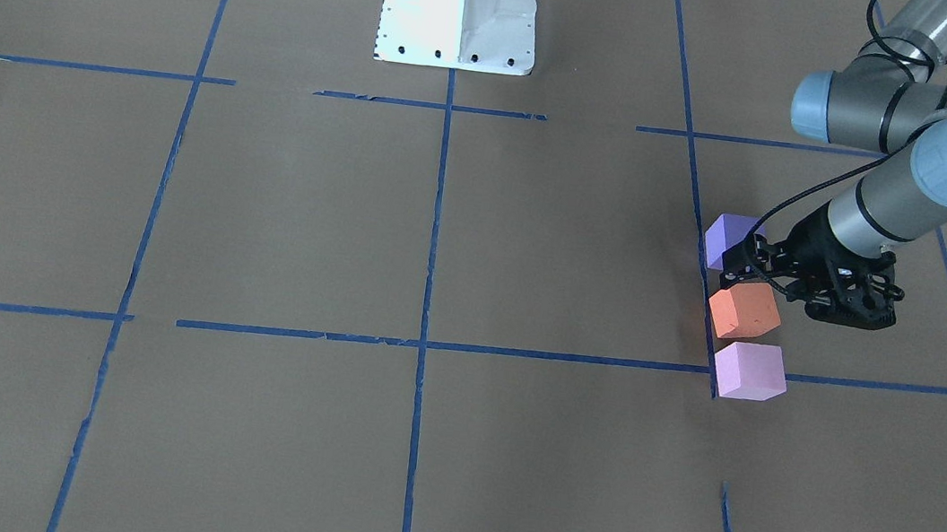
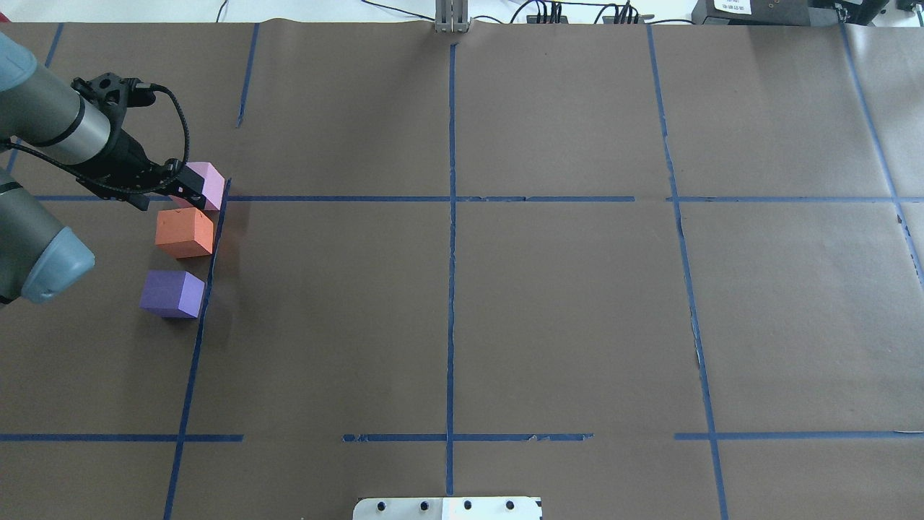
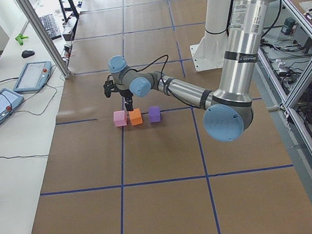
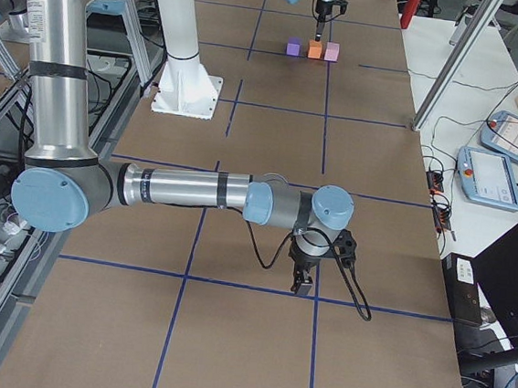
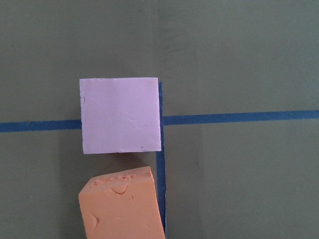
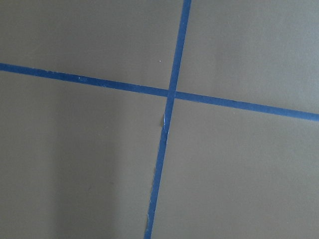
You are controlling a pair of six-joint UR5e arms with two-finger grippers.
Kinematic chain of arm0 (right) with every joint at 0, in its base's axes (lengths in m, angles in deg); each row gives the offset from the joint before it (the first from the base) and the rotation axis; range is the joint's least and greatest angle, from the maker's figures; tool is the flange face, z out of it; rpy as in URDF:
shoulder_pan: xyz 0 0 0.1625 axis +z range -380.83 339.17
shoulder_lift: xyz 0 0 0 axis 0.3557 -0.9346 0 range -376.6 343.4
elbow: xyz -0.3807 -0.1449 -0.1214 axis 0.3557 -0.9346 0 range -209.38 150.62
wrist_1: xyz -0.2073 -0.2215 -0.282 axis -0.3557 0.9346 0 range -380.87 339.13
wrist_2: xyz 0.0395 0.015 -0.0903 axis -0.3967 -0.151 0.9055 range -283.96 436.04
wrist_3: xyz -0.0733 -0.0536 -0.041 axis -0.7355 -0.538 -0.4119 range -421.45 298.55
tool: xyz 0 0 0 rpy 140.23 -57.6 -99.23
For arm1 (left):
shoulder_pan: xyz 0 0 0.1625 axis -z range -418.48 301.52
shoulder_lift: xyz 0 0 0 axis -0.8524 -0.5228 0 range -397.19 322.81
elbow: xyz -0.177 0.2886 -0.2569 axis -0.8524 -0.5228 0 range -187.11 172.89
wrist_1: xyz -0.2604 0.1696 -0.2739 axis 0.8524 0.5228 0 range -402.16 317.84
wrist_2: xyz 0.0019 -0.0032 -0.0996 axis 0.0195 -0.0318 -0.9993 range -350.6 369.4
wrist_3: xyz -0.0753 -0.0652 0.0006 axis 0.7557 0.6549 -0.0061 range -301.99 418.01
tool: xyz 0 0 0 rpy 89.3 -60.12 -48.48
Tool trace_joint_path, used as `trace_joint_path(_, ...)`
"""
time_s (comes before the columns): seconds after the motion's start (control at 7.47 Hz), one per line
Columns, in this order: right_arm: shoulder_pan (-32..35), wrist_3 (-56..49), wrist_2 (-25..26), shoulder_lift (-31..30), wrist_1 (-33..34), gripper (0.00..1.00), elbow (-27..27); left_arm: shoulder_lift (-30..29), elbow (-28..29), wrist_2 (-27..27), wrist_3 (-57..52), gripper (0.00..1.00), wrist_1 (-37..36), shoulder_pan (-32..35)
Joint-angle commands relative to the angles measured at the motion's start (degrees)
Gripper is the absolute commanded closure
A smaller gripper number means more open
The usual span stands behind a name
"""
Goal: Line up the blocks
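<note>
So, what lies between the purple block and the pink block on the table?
The orange block lies between the purple block and the pink block, all three in one row; the overhead exterior view shows this.

Brown table, blue tape lines; purple block, orange block, pink block aligned.

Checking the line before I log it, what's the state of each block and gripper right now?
orange block: middle of row, slightly askew, ungripped.
purple block: row end nearest robot base, ungripped.
pink block: far row end, square to tape, ungripped.
left gripper: above the row, empty; wide open.
right gripper: far from blocks; opening cannot be told.
</note>
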Motion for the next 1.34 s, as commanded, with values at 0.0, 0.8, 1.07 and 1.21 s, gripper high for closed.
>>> trace_joint_path(0.0,0.0,0.0,0.0,0.0,0.0,0.0,0.0,1.22,-0.25,0.02,-0.82,0.0,0.21,3.74)
trace_joint_path(0.8,0.0,0.0,0.0,0.0,0.0,0.0,0.0,10.81,3.85,4.68,-31.53,0.0,0.64,23.68)
trace_joint_path(1.07,0.0,0.0,0.0,0.0,0.0,0.0,0.0,12.56,7.64,4.24,-39.74,0.0,0.82,30.2)
trace_joint_path(1.21,0.0,0.0,0.0,0.0,0.0,0.0,0.0,15.01,8.27,4.16,-40.45,0.0,5.35,32.23)
